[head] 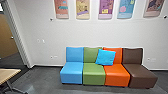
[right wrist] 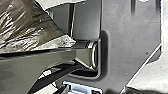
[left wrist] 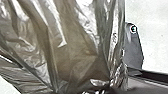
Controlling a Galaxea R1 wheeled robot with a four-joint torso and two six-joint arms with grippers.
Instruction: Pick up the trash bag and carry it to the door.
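Bulging near both wrist cameras; crinkled trash bag (left wrist: 72,50)

The robot's jointed bar (right wrist: 55,57) sits beside its dark plate (right wrist: 130,37).

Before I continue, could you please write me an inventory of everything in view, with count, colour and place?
trash bag: one, brownish and see-through, large in both wrist views
wall: one, white, behind seats
seats: four, blue, green, orange, brown, in a row
cushion: one, bright blue, against green and orange backrests
posters: five, mixed colours, high on wall
table: one, light wood, lower left
door: one, brown, far left
floor: grey, below seats
robot's plate: one, dark, right wrist view
robot's bar: one, grey, beside plate
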